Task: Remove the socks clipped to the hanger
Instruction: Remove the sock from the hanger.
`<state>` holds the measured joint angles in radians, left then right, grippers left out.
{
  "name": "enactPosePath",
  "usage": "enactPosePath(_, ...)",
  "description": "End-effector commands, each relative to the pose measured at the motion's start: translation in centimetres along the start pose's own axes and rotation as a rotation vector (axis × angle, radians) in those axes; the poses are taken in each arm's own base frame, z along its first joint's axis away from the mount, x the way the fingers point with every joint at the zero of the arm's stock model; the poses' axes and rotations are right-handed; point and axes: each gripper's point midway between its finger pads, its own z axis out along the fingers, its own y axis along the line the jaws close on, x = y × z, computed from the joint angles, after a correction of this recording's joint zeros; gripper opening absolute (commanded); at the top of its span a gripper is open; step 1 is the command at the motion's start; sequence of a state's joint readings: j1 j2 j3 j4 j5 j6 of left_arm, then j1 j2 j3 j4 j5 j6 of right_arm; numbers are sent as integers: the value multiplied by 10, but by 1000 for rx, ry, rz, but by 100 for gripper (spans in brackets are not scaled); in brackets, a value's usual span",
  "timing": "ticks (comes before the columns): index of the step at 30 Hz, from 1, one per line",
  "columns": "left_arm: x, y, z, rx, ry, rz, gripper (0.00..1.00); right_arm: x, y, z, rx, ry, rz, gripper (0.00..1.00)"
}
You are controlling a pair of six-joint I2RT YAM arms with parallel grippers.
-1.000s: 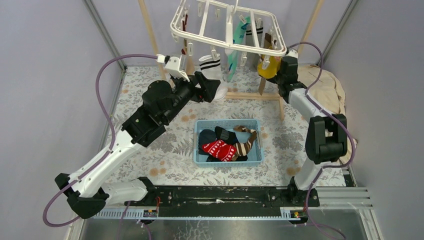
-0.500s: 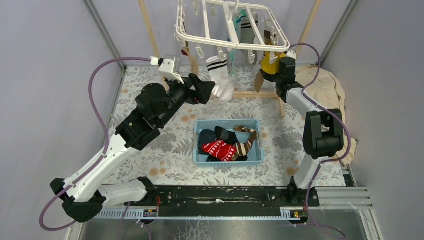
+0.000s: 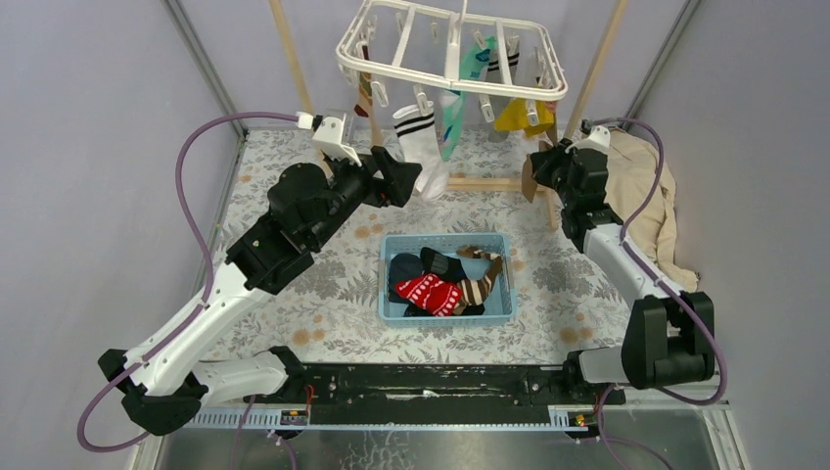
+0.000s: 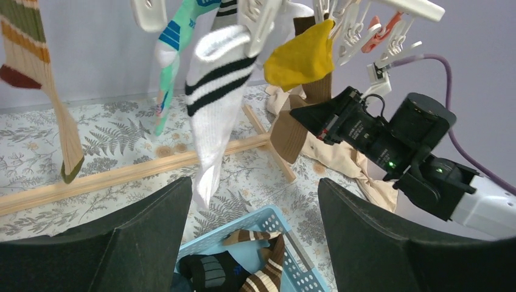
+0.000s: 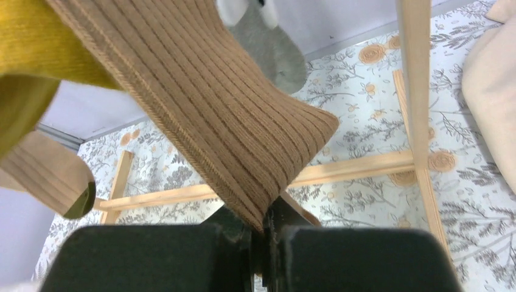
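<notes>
The white hanger (image 3: pixel 450 49) hangs at the back with several socks clipped under it. Among them are a white sock with black stripes (image 3: pixel 421 147) (image 4: pixel 213 103), a teal one (image 3: pixel 450 117), a yellow one (image 3: pixel 514 116) (image 4: pixel 301 58) and a tan striped one (image 4: pixel 61 121). My right gripper (image 3: pixel 541 168) (image 5: pixel 264 228) is shut on the lower end of a brown ribbed sock (image 5: pixel 213 109) (image 4: pixel 289 131). That sock runs up behind the yellow sock toward the frame. My left gripper (image 3: pixel 401 176) (image 4: pixel 255 188) is open, just in front of the white striped sock and not touching it.
A light blue basket (image 3: pixel 445 238) holding several loose socks sits mid-table below my left gripper. The wooden rack has poles (image 3: pixel 294 69) and a floor bar (image 3: pixel 489 184) under the hanger. A beige cloth (image 3: pixel 641 181) lies at the right.
My right gripper has shut on the brown sock and moved slightly up and to the right, away from the hanger. The hanger has swung. My left arm shifted slightly left, jaws unchanged.
</notes>
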<state>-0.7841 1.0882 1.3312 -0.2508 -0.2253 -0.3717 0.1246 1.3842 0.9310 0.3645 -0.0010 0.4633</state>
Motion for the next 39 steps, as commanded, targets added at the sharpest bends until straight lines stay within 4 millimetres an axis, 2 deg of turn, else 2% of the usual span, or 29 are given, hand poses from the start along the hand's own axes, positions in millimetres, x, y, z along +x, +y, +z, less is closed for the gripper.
enactPosePath(1, -18, -6, -10, 22, -24, -21, 82, -16, 3, -25, -14, -73, -28, 0)
enactPosePath(9, -13, -18, -16, 71, 40, -60, 83, -21, 8, -73, -42, -105, -27, 0)
enactPosePath(12, -7, -23, -20, 96, 78, -77, 88, -28, 14, -85, -61, -119, -29, 0)
enactPosePath(19, -8, -35, -39, 149, 133, -117, 99, -36, 49, -108, -169, -100, -51, 0)
enactPosePath(23, -17, -42, -51, 179, 131, -138, 99, -28, 82, -114, -237, -67, -96, 0)
enactPosePath(29, -31, -43, -68, 193, 101, -145, 99, -11, 143, -126, -324, -30, -185, 0)
enactPosePath(39, -29, -34, -76, 160, 97, -119, 99, 13, 247, -136, -477, 45, -348, 0)
